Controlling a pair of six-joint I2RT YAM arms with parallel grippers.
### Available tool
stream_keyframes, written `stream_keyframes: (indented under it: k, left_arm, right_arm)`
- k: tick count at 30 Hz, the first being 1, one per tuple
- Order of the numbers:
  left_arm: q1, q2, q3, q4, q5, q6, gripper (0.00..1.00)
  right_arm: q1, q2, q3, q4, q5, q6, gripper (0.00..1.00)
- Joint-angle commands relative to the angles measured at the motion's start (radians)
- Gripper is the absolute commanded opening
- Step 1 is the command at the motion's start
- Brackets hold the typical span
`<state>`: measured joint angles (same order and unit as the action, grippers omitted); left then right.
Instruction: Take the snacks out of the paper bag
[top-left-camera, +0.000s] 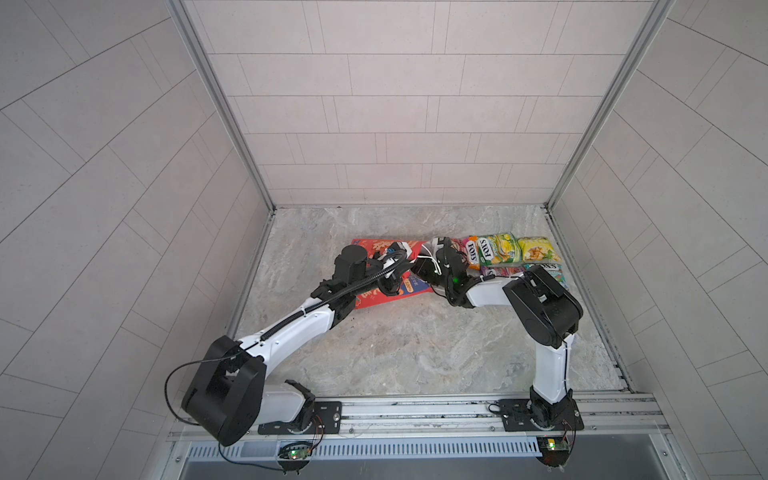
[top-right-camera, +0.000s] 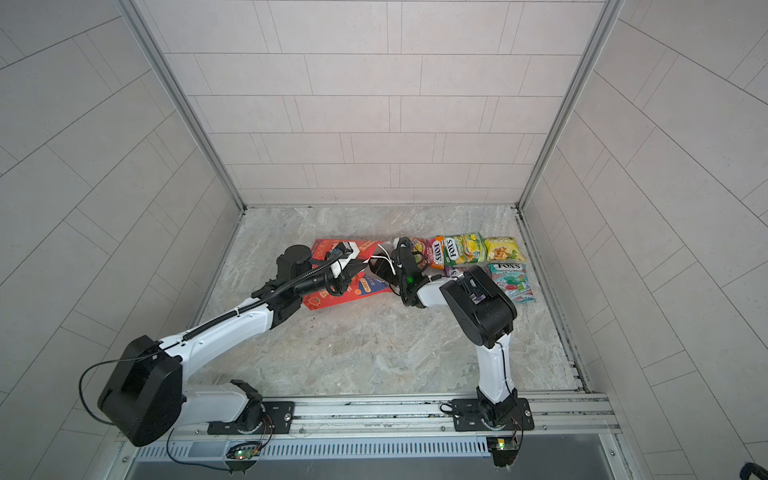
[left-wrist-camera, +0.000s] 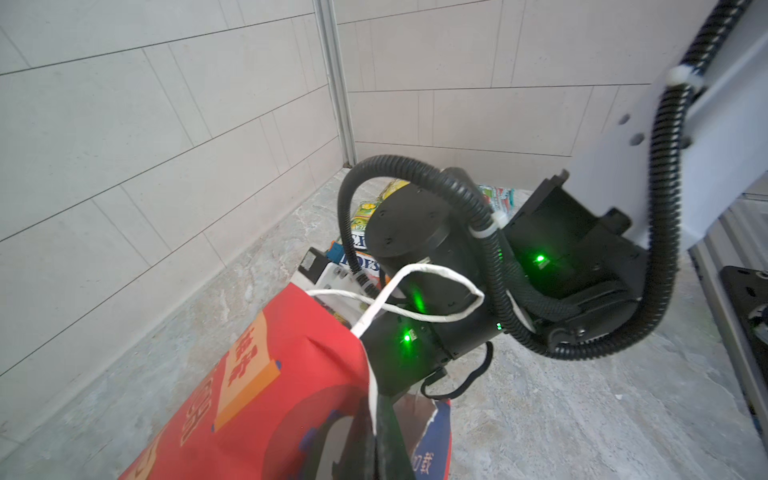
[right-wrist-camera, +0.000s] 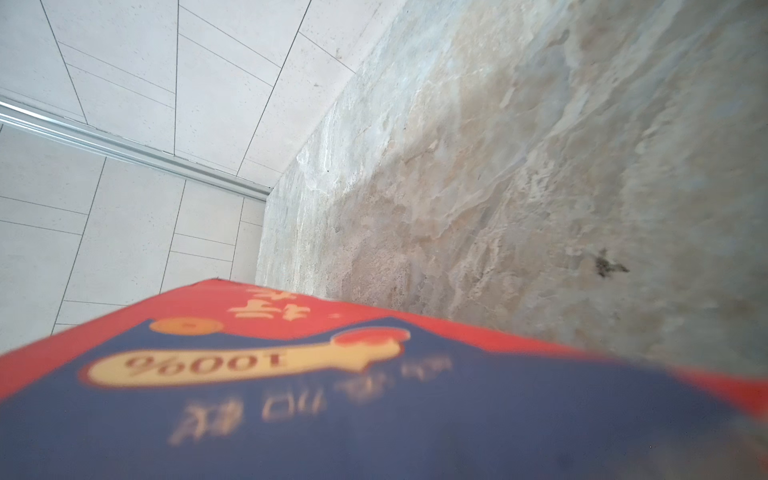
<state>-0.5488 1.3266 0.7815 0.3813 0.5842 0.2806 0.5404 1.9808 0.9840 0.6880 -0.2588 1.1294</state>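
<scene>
Paper bag lay on its side on the counter, with the left gripper jaws pinched together on its mouth rim, propping it open. Right gripper sat at that mouth with a cord handle draped over its wrist; its jaws were hidden, so I couldn't tell their state. Snacks lay in rows just right of the bag, so this was probably a last reach-in or check, and the next move needs a pull-out clear of the cord.
</scene>
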Motion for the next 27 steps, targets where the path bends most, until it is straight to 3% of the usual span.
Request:
stream_keyframes:
  k: [1,9,14,17,21,24,27]
  left_arm:
    - [-0.021,0.015,0.051,0.035,0.07,0.011,0.0]
    - [-0.024,0.012,0.054,-0.025,-0.013,0.073,0.0]
    - [-0.025,0.024,0.042,-0.014,0.039,0.096,0.0]
    - [-0.024,0.032,0.039,0.01,0.079,0.085,0.0]
    - [-0.025,0.025,0.025,0.043,0.098,0.074,0.0]
    - [-0.025,0.015,0.016,0.048,0.072,0.077,0.0]
    - [-0.024,-0.001,0.005,0.044,0.038,0.087,0.0]
  right_arm:
    - [0.016,0.042,0.021,0.021,-0.023,0.043,0.5]
    - [0.027,0.026,-0.044,0.075,-0.169,0.037,0.52]
    - [0.054,0.04,-0.058,0.091,-0.189,0.027,0.52]
    - [0.063,0.073,-0.025,0.1,-0.193,0.023,0.46]
    - [0.07,0.112,0.011,0.099,-0.167,0.03,0.29]
    - [0.07,0.122,0.026,0.073,-0.142,0.035,0.17]
    - [0.063,0.112,0.008,0.082,-0.135,0.042,0.12]
